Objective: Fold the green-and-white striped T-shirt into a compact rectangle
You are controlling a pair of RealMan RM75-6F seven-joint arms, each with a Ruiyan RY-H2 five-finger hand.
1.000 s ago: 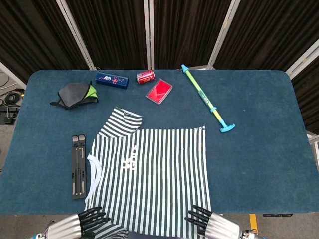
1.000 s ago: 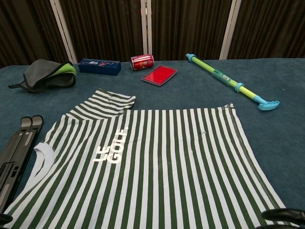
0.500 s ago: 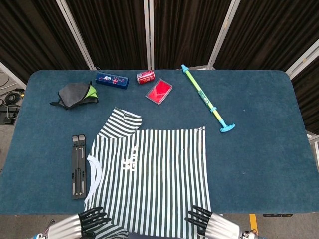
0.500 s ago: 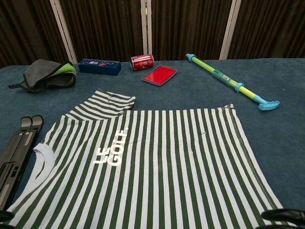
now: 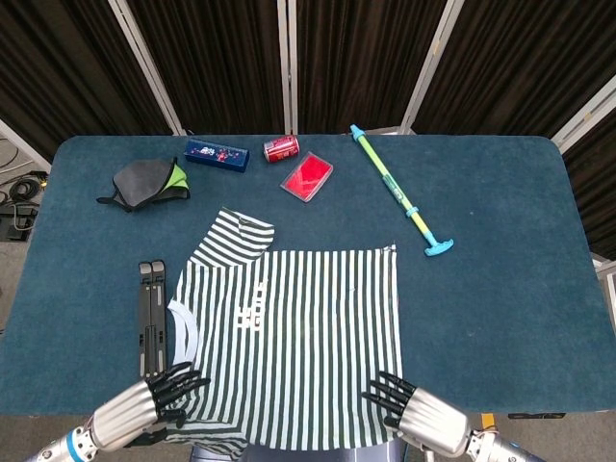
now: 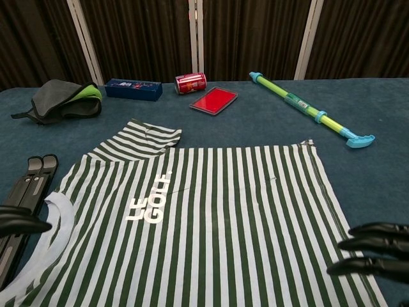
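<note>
**Caller:** Both hands have come forward onto the near edge. Your left hand [image 5: 159,397] sits by the collar corner, your right hand [image 5: 399,404] at the near hem corner, fingers spread, gripping nothing as yet.

**Analyst:** Green-and-white striped T-shirt [image 5: 289,327] lies flat mid-bench, far sleeve spread outward. The risk, I'd say: that black folding stand [image 5: 151,322] touches the shirt's left edge. Catch it with cloth and your fold drags crooked; grab only one layer and it bunches.
</note>
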